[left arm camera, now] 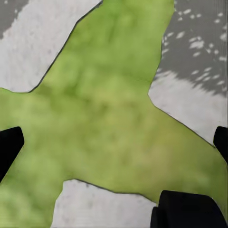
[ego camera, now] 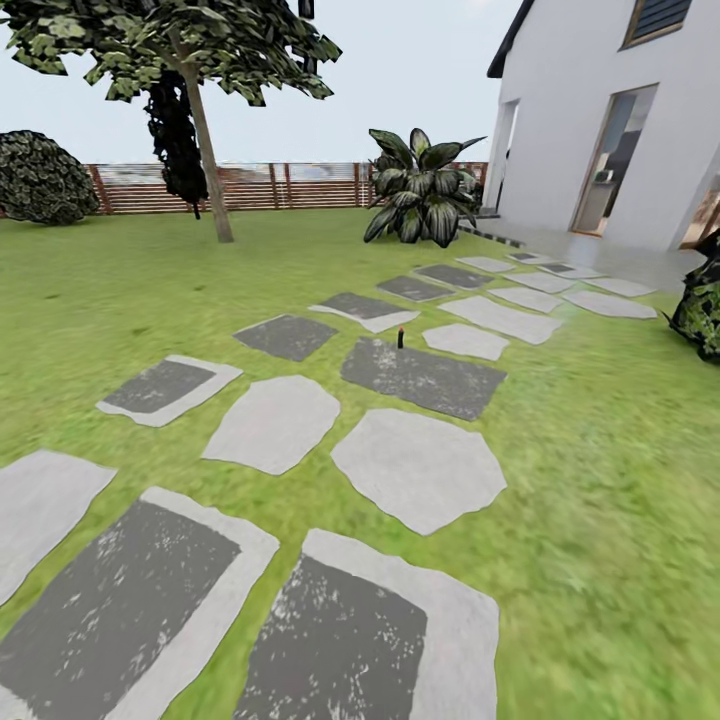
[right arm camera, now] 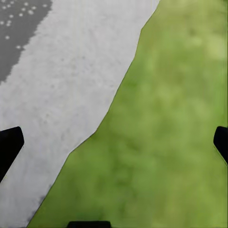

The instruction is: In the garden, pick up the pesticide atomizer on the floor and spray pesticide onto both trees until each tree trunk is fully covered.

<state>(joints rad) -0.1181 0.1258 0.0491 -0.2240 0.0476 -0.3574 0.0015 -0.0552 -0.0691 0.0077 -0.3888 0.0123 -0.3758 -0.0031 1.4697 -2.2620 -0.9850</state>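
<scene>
a small dark atomizer [ego camera: 401, 338] was seen upright among the stepping stones [ego camera: 418, 468]. left gripper [left arm camera: 114, 142] and right gripper [right arm camera: 114, 142] were held apart above the grass [right arm camera: 175, 142], empty.

No text, label, brand, number or sign can be read in any of the views. The white house [ego camera: 600, 110], the brown fence [ego camera: 280, 185] and the grey paving stones [ego camera: 415, 465] on the grass carry no lettering, and the small dark object [ego camera: 400, 338] standing among the stones is too small to show any marking. The wrist views look down on bare grass and stone with nothing written on them.
</scene>
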